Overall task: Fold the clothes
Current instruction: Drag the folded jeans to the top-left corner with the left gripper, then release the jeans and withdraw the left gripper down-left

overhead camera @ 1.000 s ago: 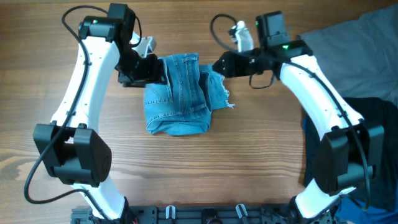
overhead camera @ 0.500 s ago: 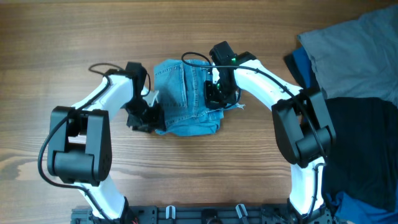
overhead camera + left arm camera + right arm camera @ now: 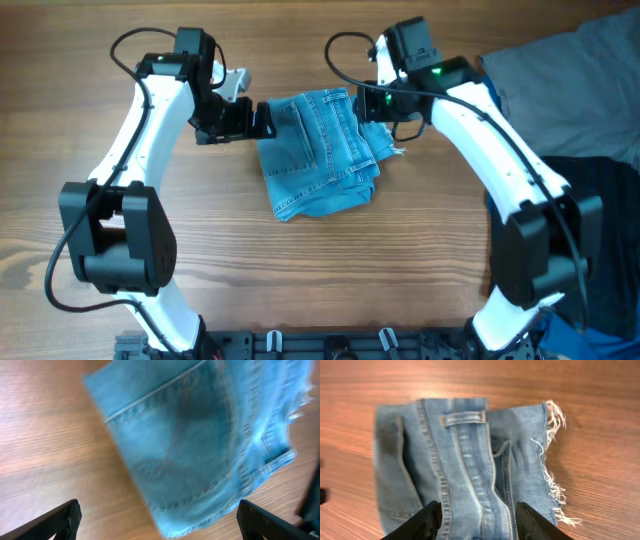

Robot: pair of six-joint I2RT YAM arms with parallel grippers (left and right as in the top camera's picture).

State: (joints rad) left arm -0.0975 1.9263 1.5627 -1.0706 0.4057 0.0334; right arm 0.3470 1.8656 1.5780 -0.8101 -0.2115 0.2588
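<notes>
Folded into a thick, slightly tilted bundle on the wooden desk [image 3: 300, 260]: light blue jeans [image 3: 322, 150], lying between the two arms. At the bundle's upper left edge, left claw [image 3: 262, 118], spread wide and gripping nothing, the denim below and ahead of it in the wrist view. At the upper right corner, right claw [image 3: 372, 103], fingers apart just over the fabric, nothing pinched between them. Seen from the right wrist: a belt loop [image 3: 465, 418] near the top fold, a frayed hem [image 3: 552, 460] trailing white threads along the right side. Far right on the desk, well apart: grey cloth [image 3: 570, 80] and dark clothing [image 3: 590, 200].
</notes>
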